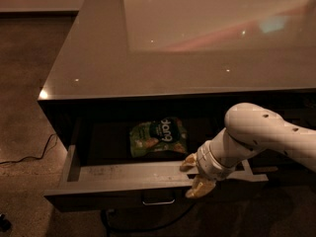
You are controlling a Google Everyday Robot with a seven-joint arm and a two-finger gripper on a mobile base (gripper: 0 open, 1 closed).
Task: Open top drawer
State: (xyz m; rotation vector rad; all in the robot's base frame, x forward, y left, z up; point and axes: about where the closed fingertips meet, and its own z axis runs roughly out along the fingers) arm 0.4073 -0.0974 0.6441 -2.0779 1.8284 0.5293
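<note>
The top drawer (123, 174) stands pulled out from under the grey countertop, showing its grey floor and sides. Its small loop handle (158, 201) hangs at the centre of the dark front. A green snack bag (158, 137) lies flat inside, towards the back. My gripper (193, 176) is at the drawer's front wall, right of the handle. One finger (189, 162) reaches inside the drawer and the other (200, 187) sits on the outside of the front, so the wall is loosely between them. The white arm (261, 137) comes in from the right.
The glossy countertop (173, 48) overhangs the drawer. Dark floor shows below the open drawer. A cable (34, 154) trails over the speckled floor at the left. More dark cabinet fronts lie behind the arm on the right.
</note>
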